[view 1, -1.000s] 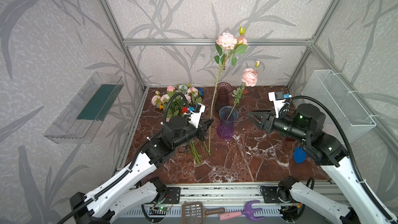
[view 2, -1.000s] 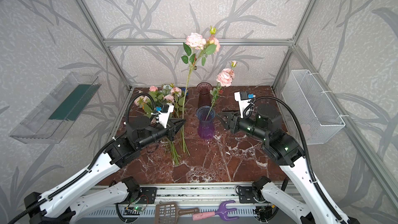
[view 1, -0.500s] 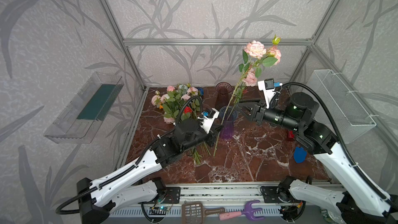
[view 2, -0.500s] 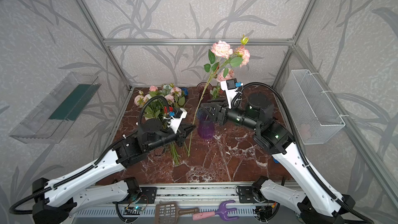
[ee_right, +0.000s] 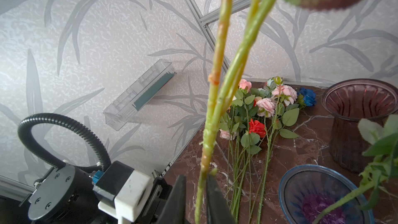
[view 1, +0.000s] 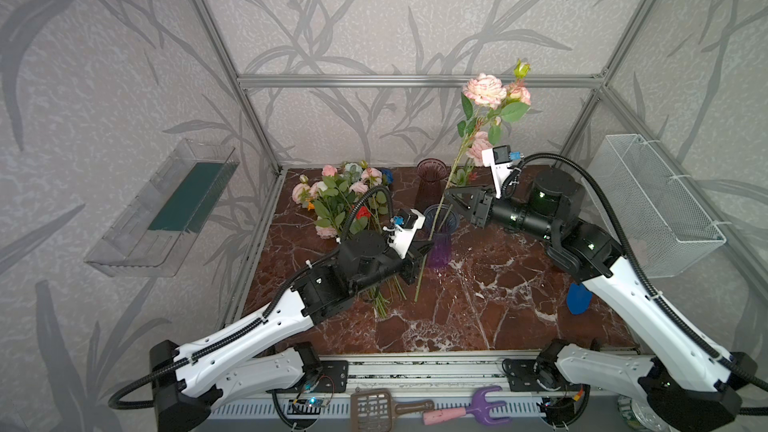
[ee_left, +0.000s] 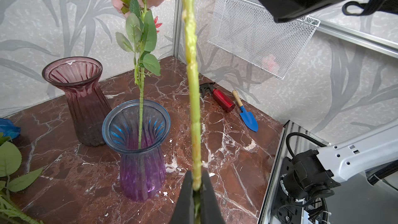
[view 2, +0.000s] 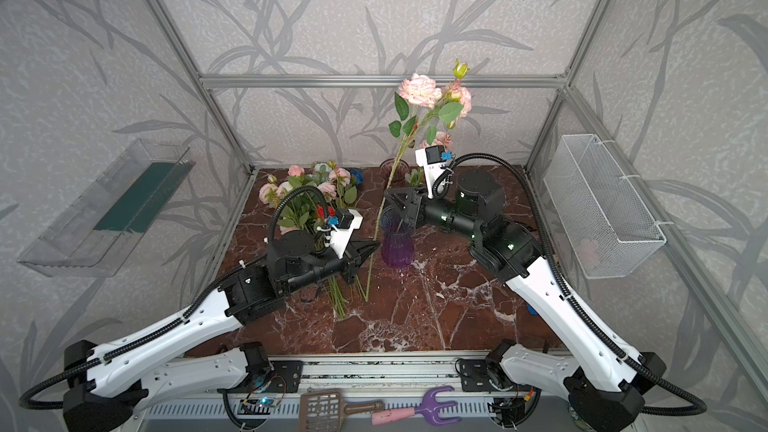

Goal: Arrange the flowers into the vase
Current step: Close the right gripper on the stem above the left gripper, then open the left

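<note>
Our left gripper (ee_left: 197,183) stays clamped low on the tall flower (view 1: 484,90), just beside the purple vase (view 1: 439,245) and outside it. The right gripper (view 1: 449,196) has swung in above the rim, jaws narrowed around the stem (ee_left: 193,104). Whether they're gripping, we cannot tell. Cream-pink blooms and a green bud lean right.

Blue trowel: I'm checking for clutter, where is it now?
The blue trowel lies on the tabletop's right side, partly hidden by the right arm in a top view, beside the red spray bottle.
</note>
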`<act>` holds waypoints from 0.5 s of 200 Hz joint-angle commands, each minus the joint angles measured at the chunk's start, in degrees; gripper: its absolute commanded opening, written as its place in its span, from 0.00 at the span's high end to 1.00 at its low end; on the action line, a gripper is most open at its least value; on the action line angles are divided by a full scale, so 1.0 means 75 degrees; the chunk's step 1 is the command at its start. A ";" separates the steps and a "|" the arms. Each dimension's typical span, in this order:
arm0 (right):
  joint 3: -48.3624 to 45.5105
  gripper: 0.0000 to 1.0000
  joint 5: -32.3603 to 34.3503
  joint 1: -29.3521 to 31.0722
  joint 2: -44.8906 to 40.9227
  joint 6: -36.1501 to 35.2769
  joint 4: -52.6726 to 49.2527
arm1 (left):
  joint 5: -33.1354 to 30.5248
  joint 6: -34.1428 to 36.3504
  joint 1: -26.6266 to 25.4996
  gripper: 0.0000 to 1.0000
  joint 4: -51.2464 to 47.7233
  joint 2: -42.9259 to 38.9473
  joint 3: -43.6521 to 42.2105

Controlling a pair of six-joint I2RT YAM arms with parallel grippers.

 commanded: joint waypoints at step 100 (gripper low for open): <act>-0.0139 0.62 0.0528 0.0039 -0.0252 -0.0088 -0.0360 | -0.0569 0.0235 -0.0075 1.00 0.0270 -0.0413 0.0004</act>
